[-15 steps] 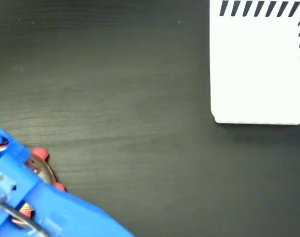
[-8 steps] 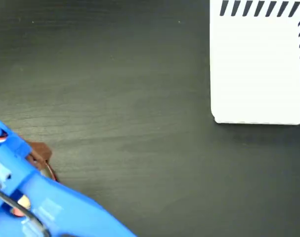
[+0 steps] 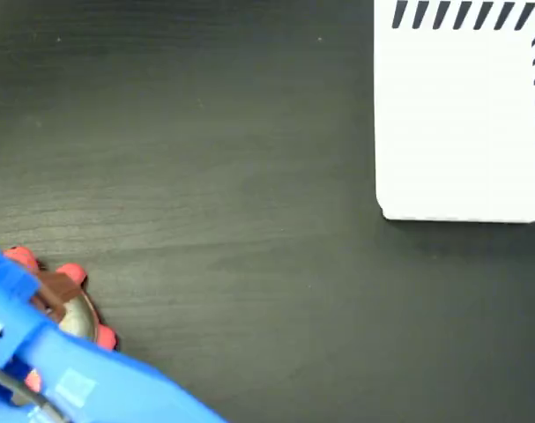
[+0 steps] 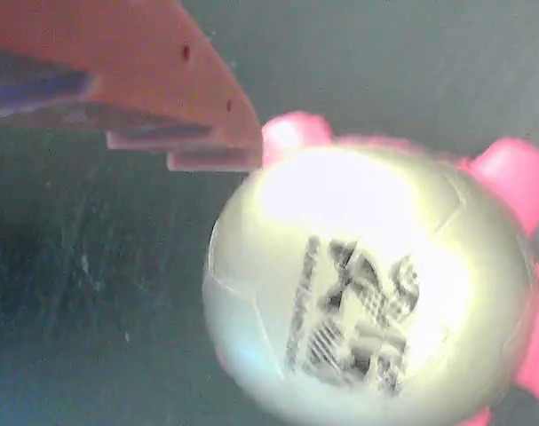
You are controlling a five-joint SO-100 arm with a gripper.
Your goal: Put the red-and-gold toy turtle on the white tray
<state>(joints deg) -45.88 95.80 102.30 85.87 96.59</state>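
Fixed view, blue arm low bottom-left, claw over turtle, grip state unclear, tray far.

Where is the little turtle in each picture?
Fixed view: the red-and-gold toy turtle sits at the lower left edge, partly under the blue arm, far from the white tray.
Wrist view: the turtle fills the right half, its shell mark facing the camera.
Shared landmark: the brown pincer finger beside the turtle.
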